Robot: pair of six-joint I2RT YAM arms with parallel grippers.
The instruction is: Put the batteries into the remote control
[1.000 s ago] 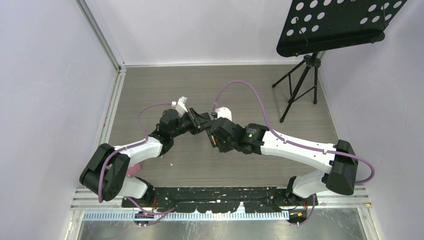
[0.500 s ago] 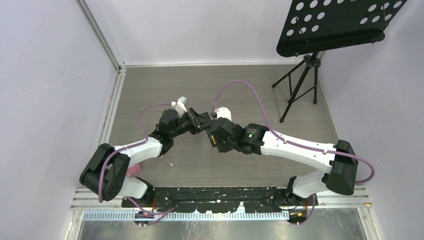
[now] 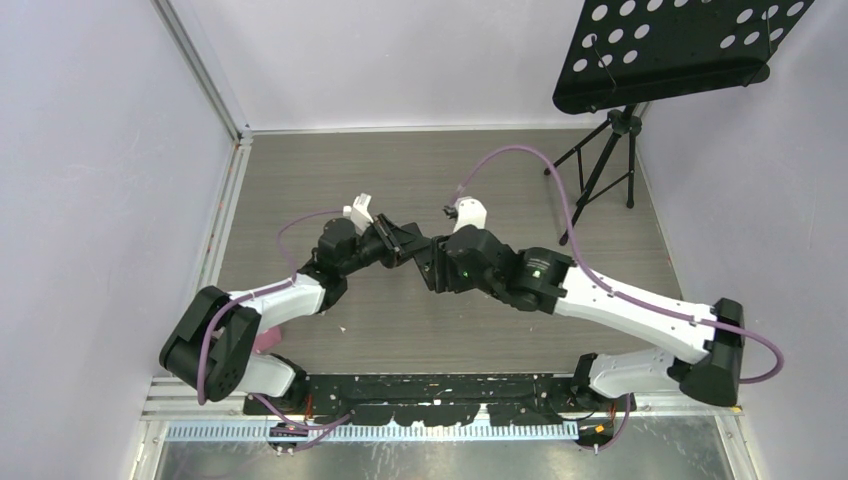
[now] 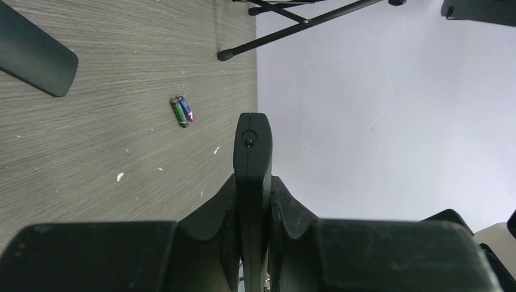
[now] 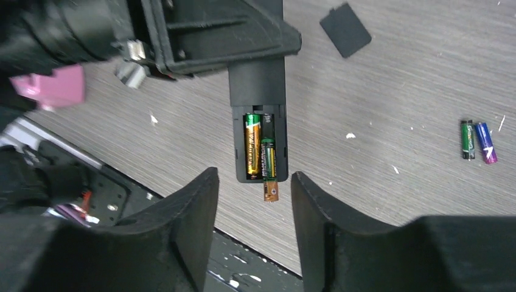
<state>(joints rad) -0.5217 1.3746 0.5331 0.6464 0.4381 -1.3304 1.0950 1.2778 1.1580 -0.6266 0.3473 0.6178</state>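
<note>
Pale lilac walls close in a grey wood-grain worktop, with a black music stand on its tripod in the far right corner. The two arms meet near the middle of the worktop.

The left gripper has its fingers clamped together on a black remote, seen edge-on in the left wrist view with its tip reaching past the fingertips. From the right wrist camera the remote's back faces up and its battery bay is open. An orange-gold battery lies fully inside the left slot of the bay as that view shows it. A second battery, dark green with a copper-coloured end, lies in the slot beside it, and that end sticks out past the end of the remote.

The right gripper hangs above that end of the remote with its fingers apart, one on each side of the protruding cell, gripping nothing.

Two loose batteries, a green battery and a purple-blue battery, lie side by side and touching on the worktop, well apart from the remote. The black battery cover lies flat on the worktop, apart from them. A pink object shows beside the left arm; what it is cannot be told.
</note>
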